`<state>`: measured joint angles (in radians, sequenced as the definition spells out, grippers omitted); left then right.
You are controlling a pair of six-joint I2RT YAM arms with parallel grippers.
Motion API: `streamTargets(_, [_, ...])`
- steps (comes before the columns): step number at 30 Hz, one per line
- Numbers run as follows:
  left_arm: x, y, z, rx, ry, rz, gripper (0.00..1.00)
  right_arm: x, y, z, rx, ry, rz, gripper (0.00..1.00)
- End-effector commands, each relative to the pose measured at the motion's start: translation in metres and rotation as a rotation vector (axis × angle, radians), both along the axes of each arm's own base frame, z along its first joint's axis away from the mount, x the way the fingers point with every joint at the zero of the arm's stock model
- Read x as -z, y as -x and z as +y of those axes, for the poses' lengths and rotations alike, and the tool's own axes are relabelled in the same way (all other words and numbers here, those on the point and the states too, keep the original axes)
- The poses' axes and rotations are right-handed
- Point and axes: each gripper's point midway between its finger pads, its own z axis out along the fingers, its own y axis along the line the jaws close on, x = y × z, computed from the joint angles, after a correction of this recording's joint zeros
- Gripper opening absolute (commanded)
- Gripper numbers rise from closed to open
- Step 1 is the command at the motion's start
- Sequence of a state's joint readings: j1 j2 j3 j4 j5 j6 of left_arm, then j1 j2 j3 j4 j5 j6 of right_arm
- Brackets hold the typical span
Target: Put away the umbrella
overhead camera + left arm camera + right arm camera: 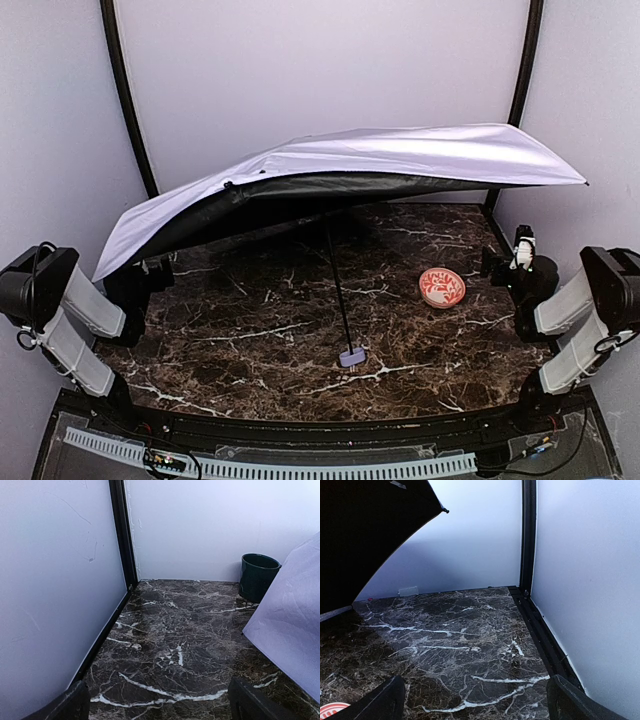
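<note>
Here we go: the umbrella point(400, 155) is fully open and fills the middle of the table point(250, 350), its canopy tipped so the left edge dips low and the right edge rides high. Its small handle point(352, 357) sits on the marble near the front centre, and the thin black shaft point(339, 285) rises away from it towards the far side, under the fabric. My left gripper point(159, 705) is spread wide with nothing between the fingers point(70, 705); the pale fabric is just to my right and the green mug point(257, 576) is far behind it. My right gripper point(475, 702) is spread wide and empty too, with the black lining up to my left and the red bowl point(441, 288) near me on the right of the table. Reading the thing: light, I'd say, but wide and awkward, with soft, slippery fabric and springy ribs that bend easily. Pinched cloth would likely slide. The shaft and handle look like the stiff parts, so I'd steady the handle with one gripper and use the other on the shaft up under the canopy, where I can't see the detail from here
</note>
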<state>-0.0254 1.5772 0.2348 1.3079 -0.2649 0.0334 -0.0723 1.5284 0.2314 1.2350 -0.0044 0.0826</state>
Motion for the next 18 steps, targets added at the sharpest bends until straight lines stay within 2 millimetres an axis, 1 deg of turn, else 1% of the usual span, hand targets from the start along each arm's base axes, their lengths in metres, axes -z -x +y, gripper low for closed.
streamTargets(1, [-0.007, -0.002, -0.001, 0.006, 0.003, -0.027, 0.99, -0.009, 0.000, 0.001, -0.007, 0.012, -0.041, 0.99])
streamTargets(14, [-0.006, -0.003, -0.002, 0.013, 0.002, -0.023, 0.99, -0.009, 0.001, 0.002, -0.013, 0.012, -0.042, 0.99])
streamTargets(16, [-0.007, -0.004, -0.007, 0.048, -0.009, -0.023, 0.99, -0.015, 0.000, 0.002, -0.013, 0.009, -0.054, 0.99])
streamTargets(17, [-0.011, -0.006, -0.014, 0.086, -0.019, -0.025, 0.99, -0.020, 0.000, 0.002, -0.013, 0.011, -0.047, 0.99])
streamTargets(18, [-0.013, -0.006, -0.019, 0.120, -0.025, -0.017, 0.99, -0.019, -0.002, 0.002, -0.018, 0.013, -0.025, 0.99])
